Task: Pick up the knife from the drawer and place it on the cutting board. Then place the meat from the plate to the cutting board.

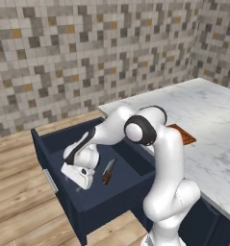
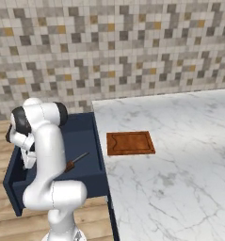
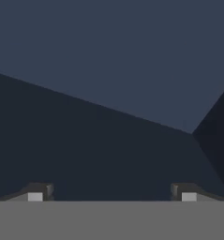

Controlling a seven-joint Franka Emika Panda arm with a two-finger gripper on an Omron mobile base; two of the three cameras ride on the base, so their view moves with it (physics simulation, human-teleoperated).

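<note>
Beside gripper [image 1: 83, 182]: knife [image 1: 108, 171] | drawer [image 1: 111, 202] walls around

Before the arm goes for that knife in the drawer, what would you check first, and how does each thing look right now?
1. Drawer pulled open: ok.
2. Knife lying free on the drawer floor: ok.
3. End effector open and empty: ok.
4. End effector lined up over the knife: not ok, it sits beside it; the hand view shows bare drawer walls.
5. Cutting board free to receive the knife: ok.
6. Meat and plate ready: cannot tell.
</note>
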